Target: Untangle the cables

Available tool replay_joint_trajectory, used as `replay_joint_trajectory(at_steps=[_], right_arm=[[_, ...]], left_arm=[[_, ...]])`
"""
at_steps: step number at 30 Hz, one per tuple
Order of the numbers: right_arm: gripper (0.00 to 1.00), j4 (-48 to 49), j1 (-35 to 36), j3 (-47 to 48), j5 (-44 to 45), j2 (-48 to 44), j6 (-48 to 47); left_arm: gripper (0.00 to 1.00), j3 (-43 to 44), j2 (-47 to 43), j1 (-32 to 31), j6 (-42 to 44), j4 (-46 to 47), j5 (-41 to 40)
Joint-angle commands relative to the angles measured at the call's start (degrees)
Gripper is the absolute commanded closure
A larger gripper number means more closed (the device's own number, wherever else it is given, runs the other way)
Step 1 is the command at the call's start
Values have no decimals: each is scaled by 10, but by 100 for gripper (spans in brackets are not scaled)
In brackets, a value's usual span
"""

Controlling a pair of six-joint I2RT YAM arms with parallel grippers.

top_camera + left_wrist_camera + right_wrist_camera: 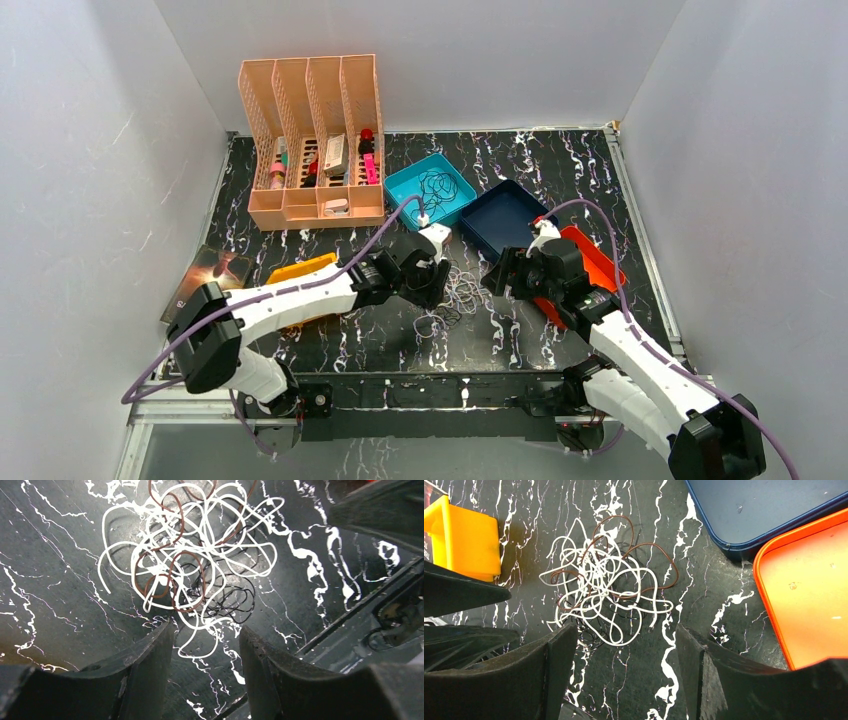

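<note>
While the black, white-veined marble-look table top is spread beneath both arms, a peach slotted plastic file organiser is stood at its far left. A dark blue rectangular plastic tray and an orange plastic tray are set side by side at the right. A teal plastic tray holding dark wire loops is placed beside the blue one, and a yellow plastic box sits near the left arm. The left gripper and the right gripper are held low, fingers parted, nothing clamped. Between them, the tangle of thin white, brown and black cables is laid on the table, with one white loop reaching between the left fingertips.
</note>
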Motion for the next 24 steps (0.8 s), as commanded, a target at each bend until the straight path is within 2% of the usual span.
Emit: replay_joint_trajectory(at_steps=[1, 8, 18, 24], right_arm=[[21, 17, -1, 11, -8, -3, 2], [21, 17, -1, 11, -4, -4, 1], [21, 19, -1, 10, 0, -4, 1], [21, 21, -1, 11, 0, 1, -1]], left_arm=[[50, 11, 29, 2, 11, 2, -5], [52, 27, 74, 16, 26, 22, 23], [53, 30, 92, 58, 51, 28, 32], [53, 32, 112, 71, 62, 54, 63]])
